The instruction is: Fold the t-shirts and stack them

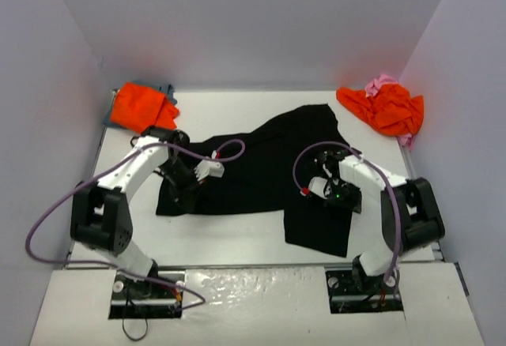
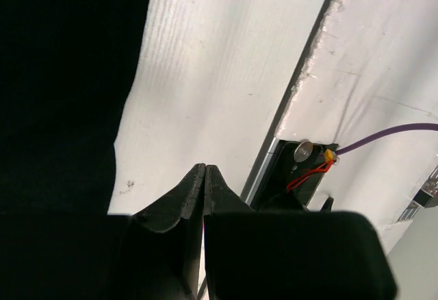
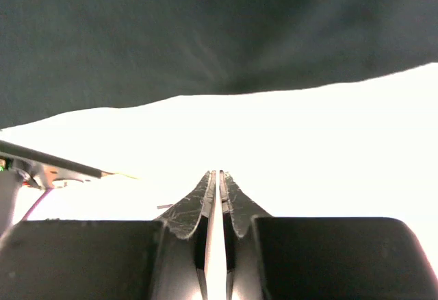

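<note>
Top external view: the black t-shirt (image 1: 269, 164) lies rumpled across the surface (image 1: 229, 239) between the arms. Left end effector (image 2: 204, 172) and right end effector (image 3: 217, 175) are pinched closed, empty, beside its edge. Best to part both, pinch opposite corners and pull taut before folding.

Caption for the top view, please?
Left arm and right arm over a spread black t-shirt; orange t-shirt far left, orange-and-pink heap far right.
</note>
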`<action>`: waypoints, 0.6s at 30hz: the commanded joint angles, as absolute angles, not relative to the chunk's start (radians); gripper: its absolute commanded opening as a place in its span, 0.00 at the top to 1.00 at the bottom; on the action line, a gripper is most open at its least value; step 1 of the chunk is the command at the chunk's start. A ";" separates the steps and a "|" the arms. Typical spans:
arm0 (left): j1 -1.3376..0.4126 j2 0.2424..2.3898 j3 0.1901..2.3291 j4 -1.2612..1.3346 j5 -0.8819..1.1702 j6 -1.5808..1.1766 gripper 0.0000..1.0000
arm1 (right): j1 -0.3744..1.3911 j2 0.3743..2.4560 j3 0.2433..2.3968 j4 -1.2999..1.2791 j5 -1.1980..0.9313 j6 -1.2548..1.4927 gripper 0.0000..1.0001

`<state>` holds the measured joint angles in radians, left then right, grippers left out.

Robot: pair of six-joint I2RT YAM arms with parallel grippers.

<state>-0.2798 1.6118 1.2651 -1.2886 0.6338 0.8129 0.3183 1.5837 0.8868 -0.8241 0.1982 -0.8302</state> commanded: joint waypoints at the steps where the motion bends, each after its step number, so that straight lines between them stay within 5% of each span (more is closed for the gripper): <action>1: -0.272 1.498 1.261 -1.384 0.652 0.791 1.00 | 0.322 1.463 0.999 -0.901 0.205 -0.860 0.95; 4: -0.270 1.489 1.291 -1.286 0.608 0.741 1.00 | 0.336 1.486 1.135 -0.797 0.214 -0.813 1.00; 8: -0.267 1.588 1.378 -1.193 0.595 0.697 1.00 | 0.372 1.619 1.316 -0.688 0.242 -0.747 0.26; 9: -0.266 1.623 1.403 -1.179 0.595 0.672 1.00 | 0.389 1.663 1.359 -0.705 0.224 -0.751 0.61; 11: -0.267 1.674 1.440 -1.124 0.571 0.650 1.00 | 0.428 1.723 1.399 -0.703 0.231 -0.744 0.99; 18: -0.254 1.821 1.564 -0.921 0.464 0.488 1.00 | 0.573 1.899 1.473 -0.622 0.188 -0.728 1.00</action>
